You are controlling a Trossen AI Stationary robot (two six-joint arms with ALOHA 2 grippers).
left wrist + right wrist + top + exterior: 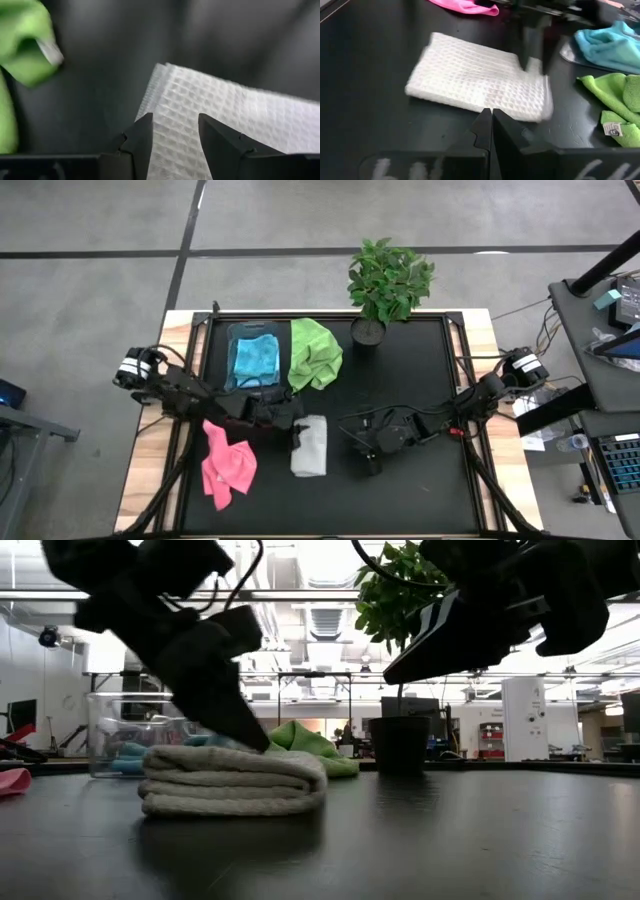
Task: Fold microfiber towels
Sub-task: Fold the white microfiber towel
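White waffle-weave towel, pink towel, lime green towel, light blue towel, black table.

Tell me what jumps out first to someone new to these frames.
The folded white towel lies mid-table, with the left gripper open right over one end of it. Bright cloths frame it: a crumpled pink towel to its left, and a lime green towel behind it, beside a clear bin holding a blue towel. The right gripper waits shut nearby.
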